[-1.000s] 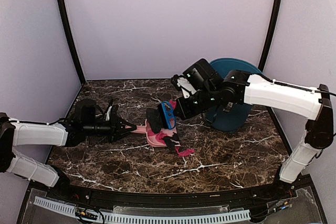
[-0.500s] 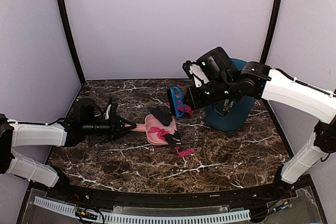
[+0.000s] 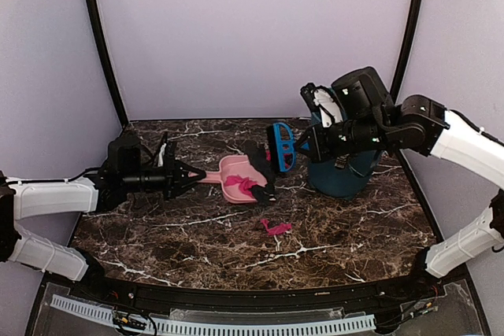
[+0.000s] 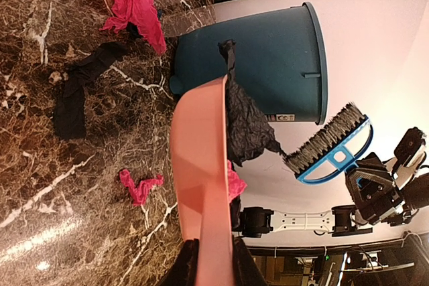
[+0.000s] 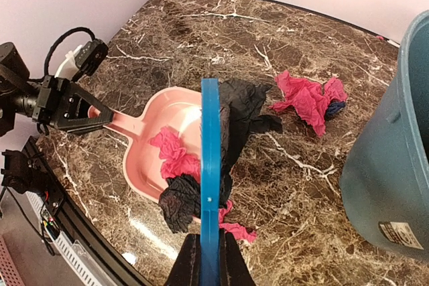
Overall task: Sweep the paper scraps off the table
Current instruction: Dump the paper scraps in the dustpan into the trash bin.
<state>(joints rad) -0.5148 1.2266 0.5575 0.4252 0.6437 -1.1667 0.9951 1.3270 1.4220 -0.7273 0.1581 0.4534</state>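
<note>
The paper scraps (image 5: 173, 155) fall into two groups. A crumpled magenta one and two black ones sit in, or hang over, the mouth of the pink dustpan (image 3: 233, 172) at the centre of the top view, and the others lie loose on the table (image 3: 354, 234). A small magenta scrap (image 3: 274, 227) lies just below the pan, its long axis running left to right. In the left wrist view a black strip (image 4: 74, 95) lies flat near the left edge, its long axis up and down the frame. A bigger magenta wad (image 4: 137, 8) sits at the upper left, near the foot of the teal bin (image 4: 268, 58).

In the top view the dustpan's long axis runs left to right, with the handle to the left and the mouth toward the bin. The left end effector (image 3: 186, 182) pinches the end of that handle, its arm stretched low and nearly level from the left edge. The right end effector (image 3: 304, 144) is pressed together on the handle of the blue brush (image 3: 281, 147), which hangs on edge above and to the right of the pan's mouth, bristles turned toward the pan. The right arm reaches in from the right edge, its wrist in front of the bin.

Bare marble spans the lower part of the top view down to the black front rim, and the bin stands at the right, close to the back wall
</note>
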